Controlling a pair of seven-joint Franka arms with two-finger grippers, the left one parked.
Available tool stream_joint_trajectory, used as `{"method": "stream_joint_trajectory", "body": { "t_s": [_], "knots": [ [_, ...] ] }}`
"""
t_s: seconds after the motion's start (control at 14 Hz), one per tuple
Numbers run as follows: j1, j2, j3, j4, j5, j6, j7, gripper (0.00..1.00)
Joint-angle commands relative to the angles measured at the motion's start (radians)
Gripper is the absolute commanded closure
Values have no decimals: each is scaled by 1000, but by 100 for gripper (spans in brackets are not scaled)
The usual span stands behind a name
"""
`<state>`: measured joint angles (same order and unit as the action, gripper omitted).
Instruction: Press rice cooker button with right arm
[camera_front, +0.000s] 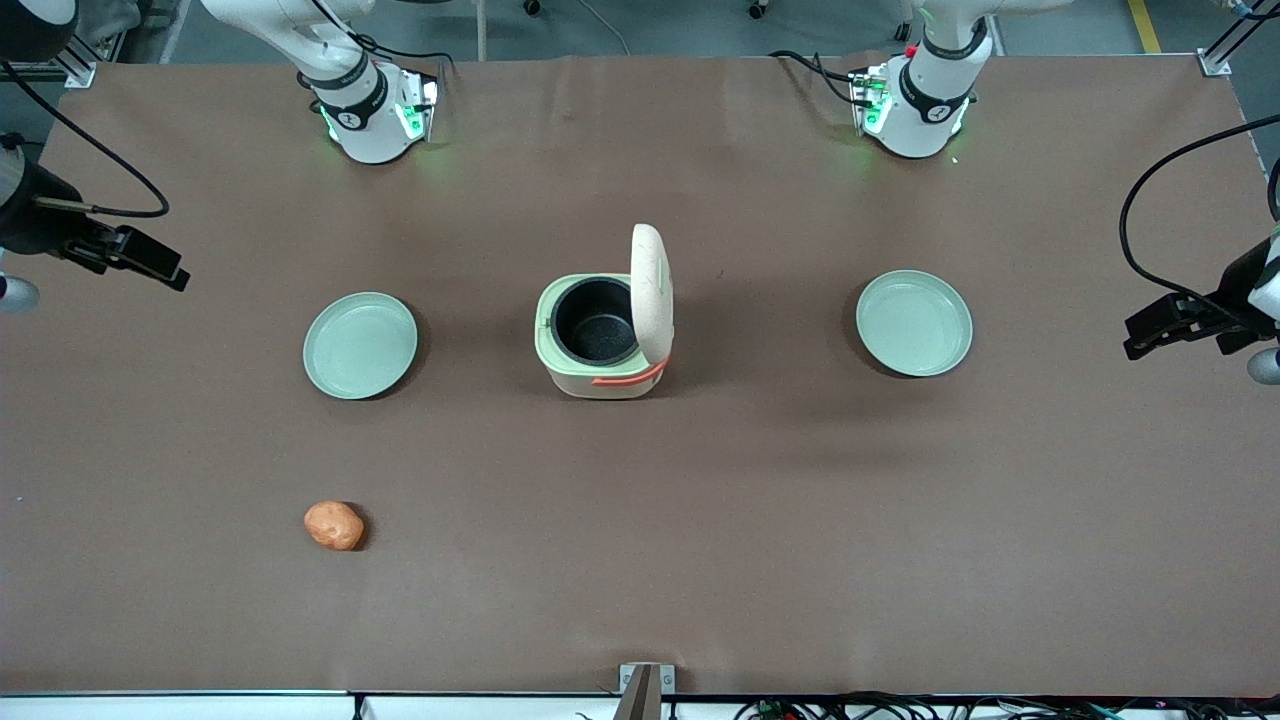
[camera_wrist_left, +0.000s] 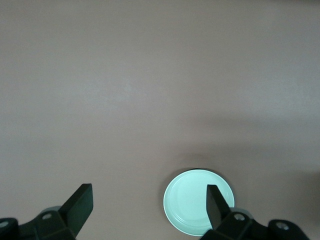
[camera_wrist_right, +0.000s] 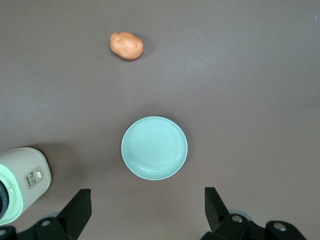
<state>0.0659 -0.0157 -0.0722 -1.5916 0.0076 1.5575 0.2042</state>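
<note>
The rice cooker (camera_front: 600, 340) stands at the middle of the table with its cream speckled lid (camera_front: 650, 292) swung upright and the black inner pot (camera_front: 596, 320) showing. An orange-red band runs along its front. In the right wrist view the cooker's cream side (camera_wrist_right: 22, 182) shows with a small white button panel (camera_wrist_right: 34, 178). My right gripper (camera_front: 165, 268) hovers high at the working arm's end of the table, well away from the cooker. In the right wrist view the gripper (camera_wrist_right: 147, 192) is open and empty above bare table, beside a pale green plate.
A pale green plate (camera_front: 360, 345) lies between the gripper and the cooker, also in the right wrist view (camera_wrist_right: 154, 148). A second plate (camera_front: 914, 323) lies toward the parked arm's end. An orange-brown lump (camera_front: 334, 525) lies nearer the front camera, also seen from the wrist (camera_wrist_right: 126, 46).
</note>
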Motion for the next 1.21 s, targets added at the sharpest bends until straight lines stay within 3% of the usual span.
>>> {"method": "stream_joint_trajectory", "body": {
  "t_s": [0.0,1.14],
  "knots": [
    [-57,-15,12,36,-15,-27,-107,0],
    [-176,-26,51,19,-3,45,-230,0]
  ]
}}
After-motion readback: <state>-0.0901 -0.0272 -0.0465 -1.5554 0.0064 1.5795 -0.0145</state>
